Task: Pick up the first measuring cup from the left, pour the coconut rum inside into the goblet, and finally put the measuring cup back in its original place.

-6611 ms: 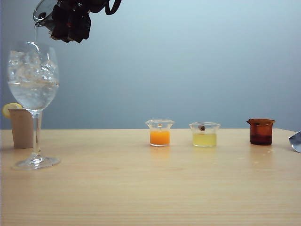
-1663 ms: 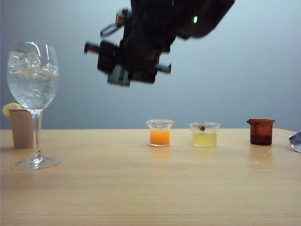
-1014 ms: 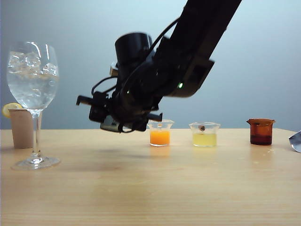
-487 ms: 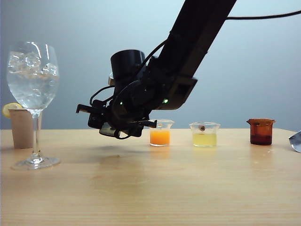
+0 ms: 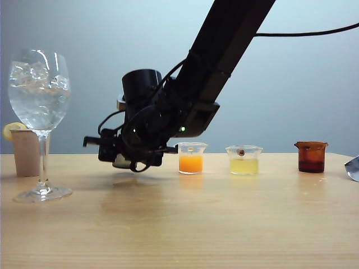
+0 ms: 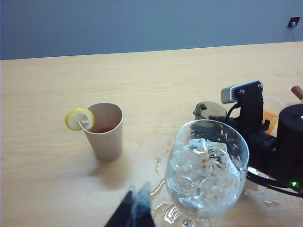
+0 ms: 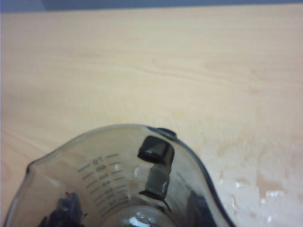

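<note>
The right gripper (image 5: 115, 154) hangs low over the table (image 5: 179, 224), between the goblet (image 5: 39, 112) and the orange cup (image 5: 190, 158), and it holds the first measuring cup (image 7: 118, 184) clamped by its wall. In the right wrist view the smoky cup looks empty, its printed scale bare, so the coconut rum seems already poured; the goblet stands filled with ice and clear liquid. The step in hand looks like setting the cup back.

To do it well, the arm should bring the cup down level until its base sits flat on the wood just beside the orange cup, on the goblet's side, then release and rise straight up without brushing that neighbour. Wet splashes near the goblet's foot could let the base slide, so a dry patch is safer.

The left gripper (image 6: 135, 213) shows only as dark tips near the goblet; it is shut on nothing.

Counted: one goblet, one paper cup (image 6: 105, 130) with one lemon slice (image 6: 78, 118) behind the goblet, four small cups in all, including a yellow cup (image 5: 244, 159) and an amber cup (image 5: 311, 156).
</note>
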`<state>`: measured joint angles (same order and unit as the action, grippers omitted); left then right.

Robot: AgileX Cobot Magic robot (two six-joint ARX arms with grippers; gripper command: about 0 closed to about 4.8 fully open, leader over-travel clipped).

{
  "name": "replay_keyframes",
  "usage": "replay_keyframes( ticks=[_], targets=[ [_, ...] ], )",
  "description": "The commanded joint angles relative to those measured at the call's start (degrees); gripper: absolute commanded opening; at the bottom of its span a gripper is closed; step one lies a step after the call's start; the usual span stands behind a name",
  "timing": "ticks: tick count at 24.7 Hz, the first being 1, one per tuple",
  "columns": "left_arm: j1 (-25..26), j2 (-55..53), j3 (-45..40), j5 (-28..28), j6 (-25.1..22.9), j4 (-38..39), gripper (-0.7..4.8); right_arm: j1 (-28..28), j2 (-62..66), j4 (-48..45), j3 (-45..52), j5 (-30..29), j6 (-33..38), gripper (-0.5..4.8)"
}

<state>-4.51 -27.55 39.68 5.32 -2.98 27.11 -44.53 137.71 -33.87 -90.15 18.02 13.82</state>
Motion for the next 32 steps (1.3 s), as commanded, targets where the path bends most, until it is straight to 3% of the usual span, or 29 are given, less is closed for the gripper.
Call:
replay_keyframes(
  ticks=[1, 10, 12, 13, 15, 31, 32],
  targets=[
    [0.1, 0.1, 0.2, -0.1, 0.0, -0.4, -0.04, 0.0, -0.2, 1.2, -0.1, 0.1, -0.4, 0.84],
    [0.1, 0.1, 0.2, -0.1, 0.0, -0.4, -0.04, 0.8, -0.2, 1.9, -0.1, -0.2, -0.4, 0.87],
    [0.1, 0.1, 0.2, -0.1, 0.0, -0.4, -0.04, 0.8, -0.2, 1.9, -0.1, -0.2, -0.4, 1.67],
    [0.1, 0.1, 0.2, -0.1, 0.0, -0.4, -0.04, 0.8, -0.2, 1.9, -0.1, -0.2, -0.4, 2.91],
    [0.1, 0.1, 0.2, -0.1, 0.0, -0.4, -0.04, 0.8, -0.2, 1.9, -0.1, -0.2, -0.4, 3.82],
    [0.1, 0.1, 0.2, -0.1, 0.0, -0.4, -0.04, 0.7, -1.7, 2.8, -0.1, -1.5, -0.3, 3.83],
    [0.1, 0.1, 0.2, -0.1, 0.0, -0.4, -0.04, 0.8, -1.9, 3.0, -0.1, -1.6, -0.4, 4.0]
  ],
)
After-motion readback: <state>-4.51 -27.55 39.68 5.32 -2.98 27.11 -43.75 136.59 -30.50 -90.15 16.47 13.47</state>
